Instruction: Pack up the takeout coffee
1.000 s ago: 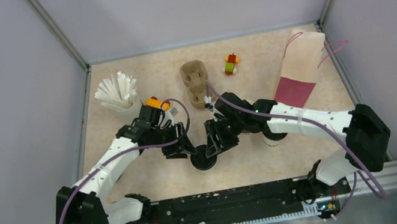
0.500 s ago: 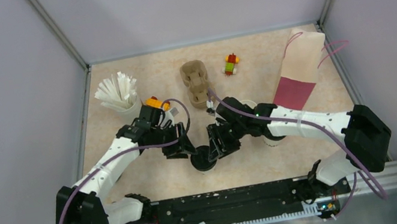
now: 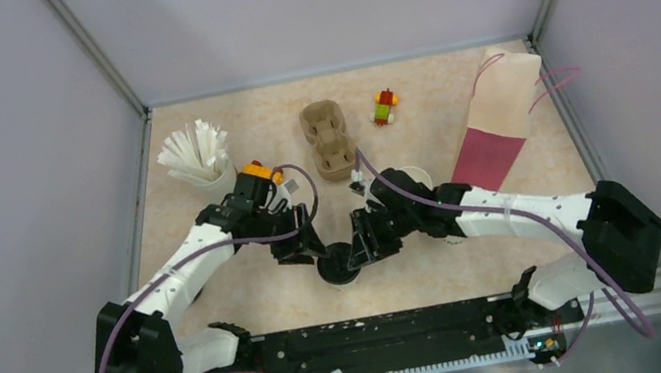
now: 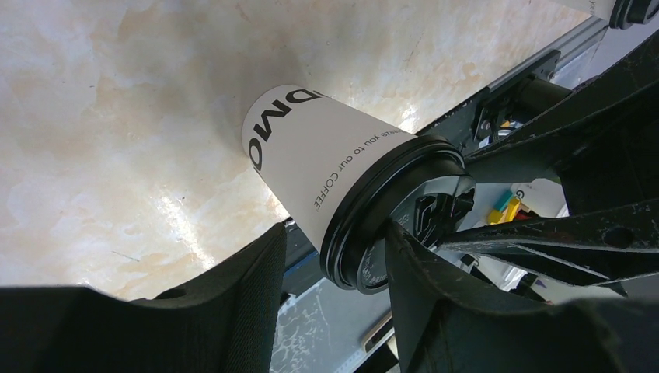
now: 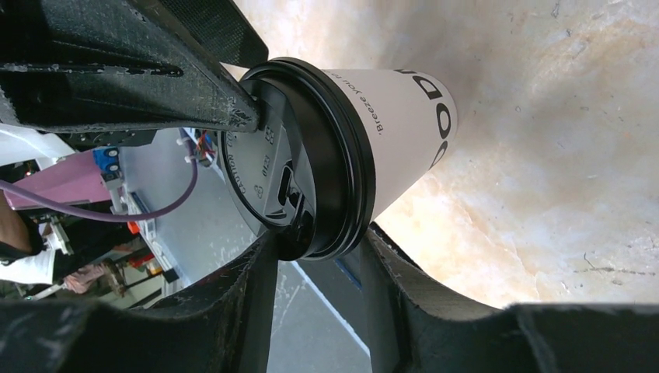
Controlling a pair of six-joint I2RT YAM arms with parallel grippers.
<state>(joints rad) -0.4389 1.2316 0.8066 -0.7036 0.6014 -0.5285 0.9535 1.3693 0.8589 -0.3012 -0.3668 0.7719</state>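
Walled table (image 3: 263,294) seen from above. The left arm (image 3: 187,263) and right arm (image 3: 513,209) slant inward and meet at a lidded cup (image 3: 338,268) near the front centre, barring the way across the middle. The left gripper (image 3: 314,250) straddles the cup from the left, with a gap showing at one finger. The right gripper (image 3: 358,249) sits tight against the lid from the right, leaving no room there. Behind the arms, a tray (image 3: 327,138) stands at centre, a stick cup (image 3: 198,160) at back left, a toy (image 3: 384,106) just right of the tray, and a bag (image 3: 497,113) by the right wall (image 3: 627,45). Bare tabletop lies open at front left, at front right and along the back wall (image 3: 327,5).
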